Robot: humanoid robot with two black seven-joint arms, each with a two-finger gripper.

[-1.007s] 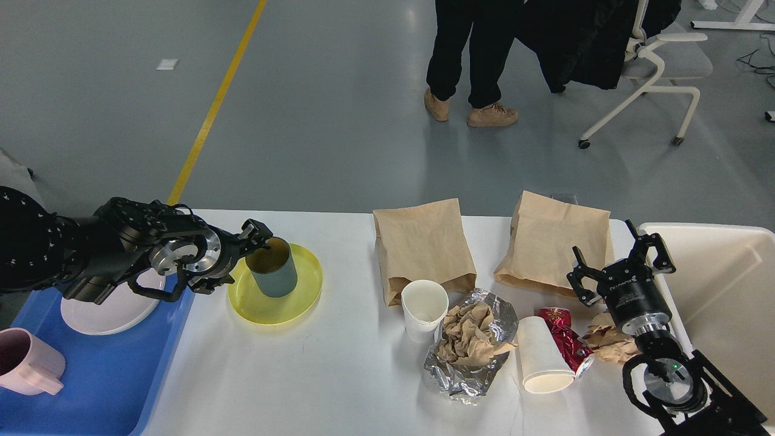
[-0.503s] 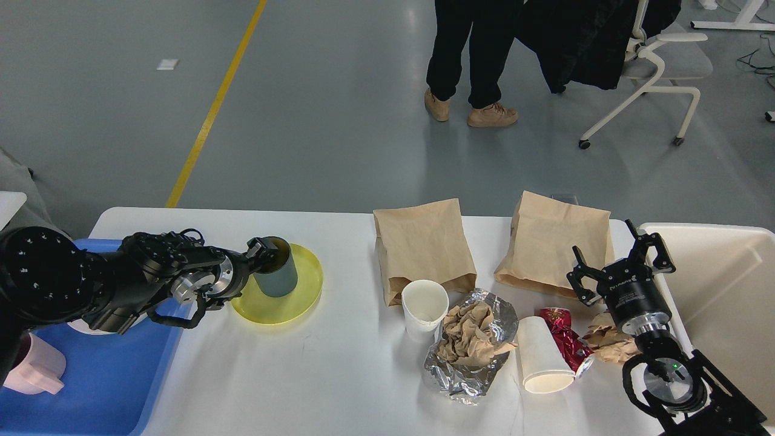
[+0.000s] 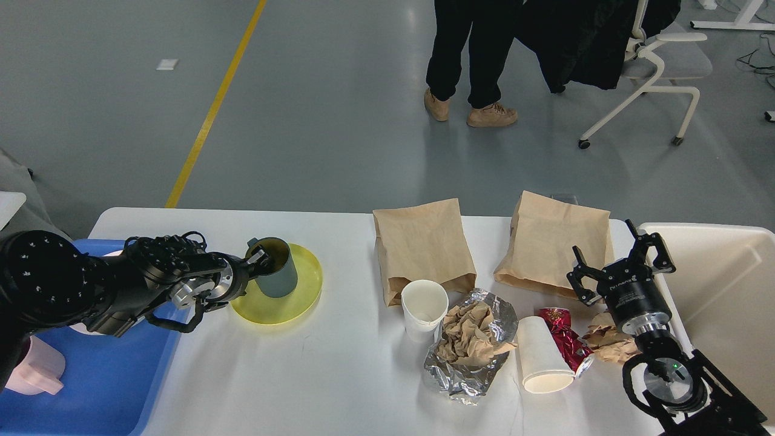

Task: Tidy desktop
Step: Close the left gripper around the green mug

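Note:
The white desktop (image 3: 339, 375) carries a grey-green cup (image 3: 277, 269) standing on a yellow plate (image 3: 296, 293) at the left. My left gripper (image 3: 256, 257) is at the cup's left rim, touching it; its dark fingers cannot be told apart. Mid-table stand two brown paper bags (image 3: 424, 245) (image 3: 560, 242), an upright white paper cup (image 3: 424, 309), foil holding crumpled brown paper (image 3: 469, 351), a paper cup lying on its side (image 3: 542, 357), a red wrapper (image 3: 566, 342) and a brown paper wad (image 3: 608, 345). My right gripper (image 3: 619, 263) is open over the right bag's near edge, holding nothing.
A blue tray (image 3: 103, 387) at the left edge holds a pink mug (image 3: 33, 372); my left arm hides part of it. A cream bin (image 3: 720, 290) adjoins the table's right end. A person's legs (image 3: 466, 66) and an office chair (image 3: 660, 66) are beyond the table.
My left arm has dropped lower and its gripper has closed in on the cup's left rim. The cup, the plate and the right arm have stayed put.

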